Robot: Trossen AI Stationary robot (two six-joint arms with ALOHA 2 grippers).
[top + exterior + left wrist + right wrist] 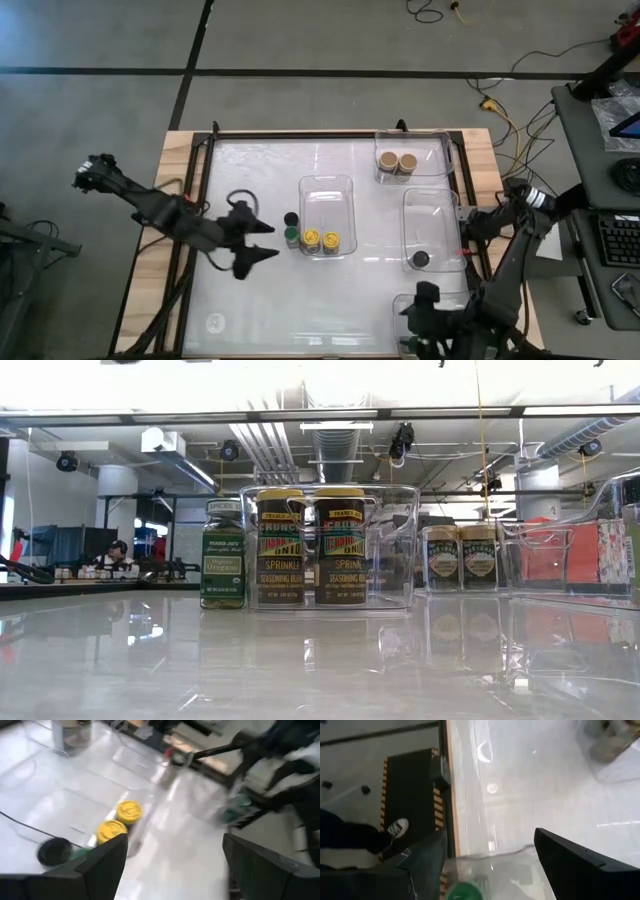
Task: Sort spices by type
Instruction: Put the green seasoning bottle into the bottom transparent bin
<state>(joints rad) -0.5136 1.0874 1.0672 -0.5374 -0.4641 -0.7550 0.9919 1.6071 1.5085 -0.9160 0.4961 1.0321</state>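
In the high view my left gripper (262, 241) is open and hovers just left of a black-lidded jar (291, 218) and a green-lidded jar (291, 236), both upright on the table. Beside them, two yellow-lidded jars (321, 240) stand in the middle clear tray (327, 190). Two tan-lidded jars (397, 161) stand in the far tray. A second black-lidded jar (421, 259) is in the right tray. My right gripper (490, 865) is open over the near right tray. A green lid (465, 892) shows below its fingers, which stand apart from it.
Clear trays take up the table's middle, far right, right (435, 205) and near right corner (440, 300). The table's left and near middle show bare glossy surface (300, 300). A raised frame runs along the table's edges. Cables lie on the floor beyond the far edge.
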